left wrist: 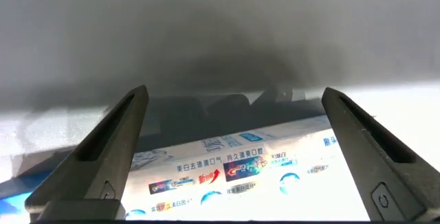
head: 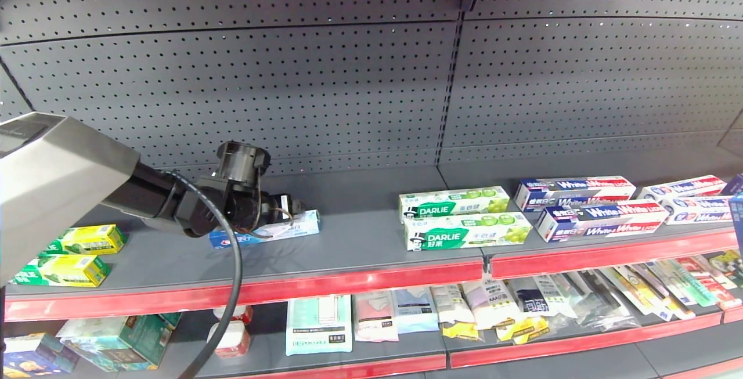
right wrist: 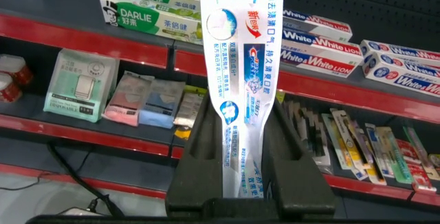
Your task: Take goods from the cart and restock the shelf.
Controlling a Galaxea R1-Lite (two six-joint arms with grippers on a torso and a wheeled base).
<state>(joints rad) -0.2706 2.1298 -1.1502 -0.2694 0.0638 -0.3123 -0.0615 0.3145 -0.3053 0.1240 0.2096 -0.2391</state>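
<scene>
Nearest the robot, the right gripper (right wrist: pixel 242 107) has its jaws pinching the lower end of a blue-and-white toothpaste box (right wrist: pixel 237 38), which stands upright in front of the shelving. Behind it, the lower shelf (head: pixel 406 361) carries flat packets (head: pixel 318 324) lying side by side and, further to the right, a row of packaged toothbrushes (head: pixel 656 292).

One level up, on the grey shelf (head: pixel 360 251), the left gripper (left wrist: pixel 235 92) hangs low over a second toothpaste carton (head: pixel 273 232), which lies flat with its long side along the shelf. The jaws are spread wide along the length of this carton; whether they touch it cannot be told. Yellow-green boxes (head: pixel 75 254) lie at the left end of this shelf. To the right, well apart from the carton, sit two green toothpaste boxes (head: pixel 464 222), and beyond them blue-and-red toothpaste boxes (head: pixel 592 210). A dark pegboard (head: pixel 348 89) backs the shelf.
</scene>
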